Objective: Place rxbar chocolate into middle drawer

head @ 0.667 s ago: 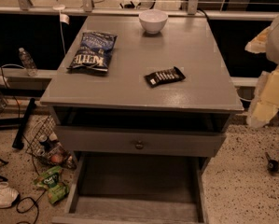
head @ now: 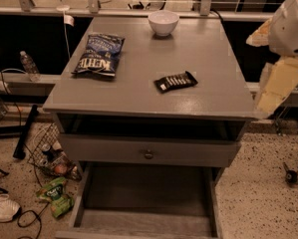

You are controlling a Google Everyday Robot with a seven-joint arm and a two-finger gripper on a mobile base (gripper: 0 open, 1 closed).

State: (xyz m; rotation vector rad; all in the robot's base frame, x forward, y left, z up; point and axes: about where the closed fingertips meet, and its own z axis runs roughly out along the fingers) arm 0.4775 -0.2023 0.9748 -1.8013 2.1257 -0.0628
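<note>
Your gripper (head: 277,83) hangs off the cabinet's (head: 138,96) right edge, and whether it's open or closed I cannot tell. The rxbar chocolate (head: 176,81) lies flat to its left, so a shallow pinch may skid it away from the middle drawer (head: 79,203), which is open below and to the left.

The gripper (head: 278,86) at right and middle drawer (head: 148,193) below are cropped.

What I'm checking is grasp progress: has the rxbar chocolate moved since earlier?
No. The rxbar chocolate sits as before relative to the bowl; the pincer hangs right of the table.
</note>
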